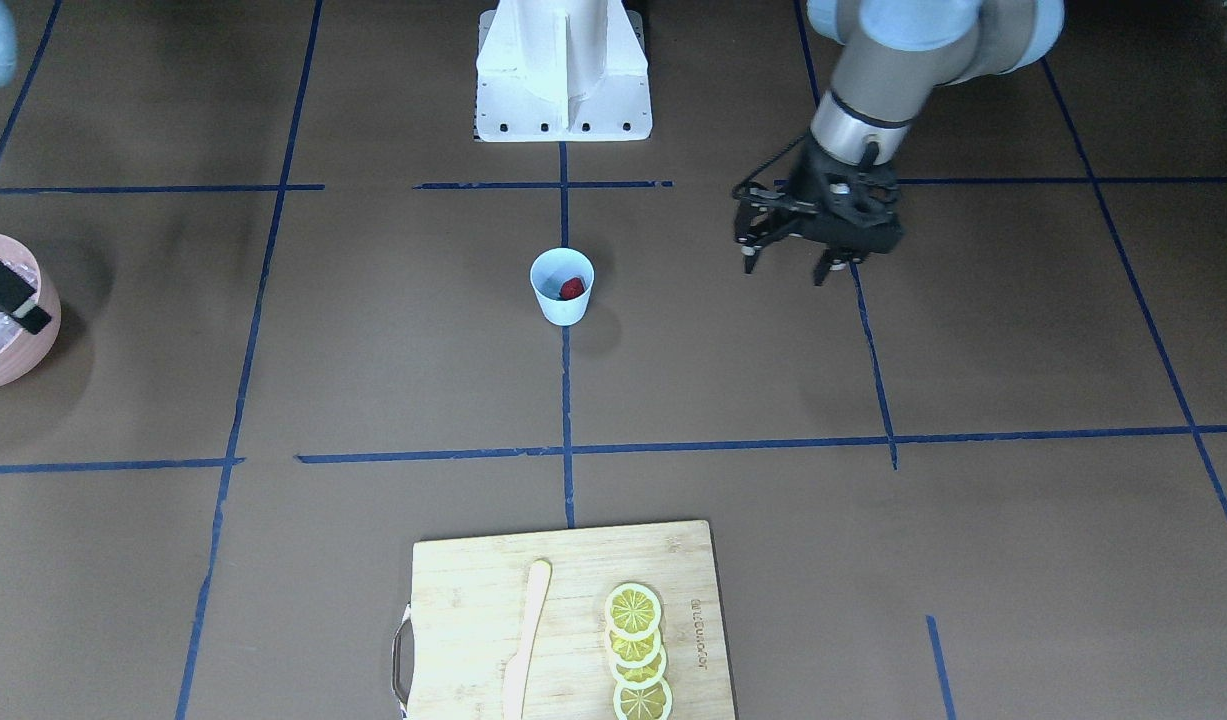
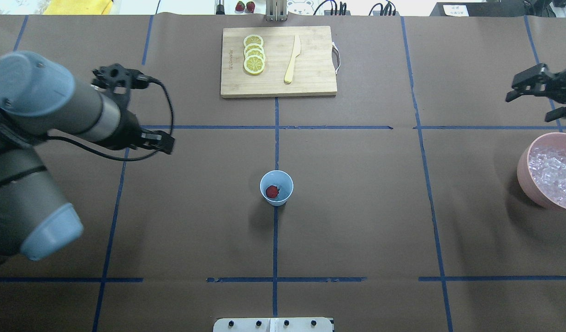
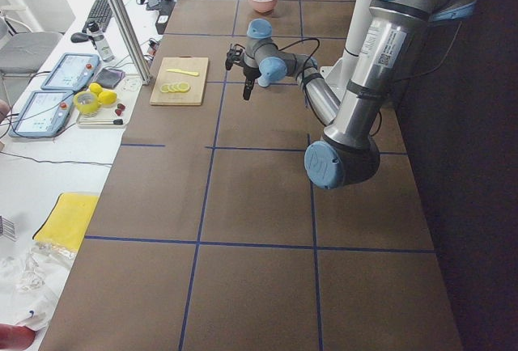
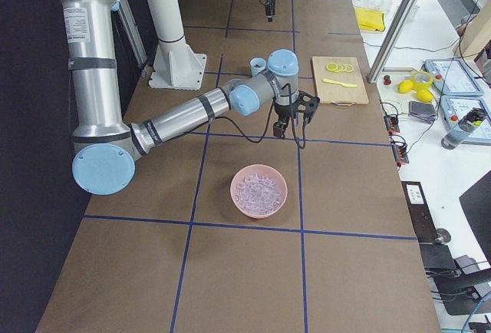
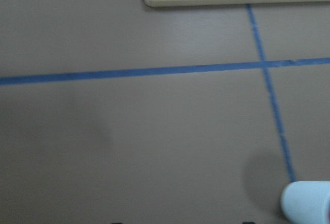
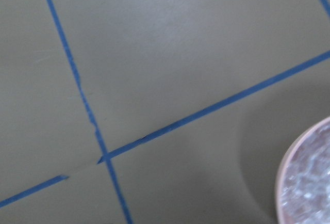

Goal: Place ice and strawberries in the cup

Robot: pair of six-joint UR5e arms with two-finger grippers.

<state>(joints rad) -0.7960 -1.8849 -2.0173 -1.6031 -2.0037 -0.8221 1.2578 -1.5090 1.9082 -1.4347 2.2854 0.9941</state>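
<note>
The pale blue cup stands upright at the table's middle on a blue tape line. One dark-red strawberry lies inside it. The ice fills a pink bowl at the robot's right end. My left gripper hangs open and empty above the table, well to the cup's side. My right gripper hovers beyond the bowl, jaws apart with nothing between them. In the left wrist view the cup shows at the lower right corner.
A wooden cutting board with several lemon slices and a wooden knife lies at the far edge. The robot's white base stands behind the cup. Two more strawberries sit past the table's far edge.
</note>
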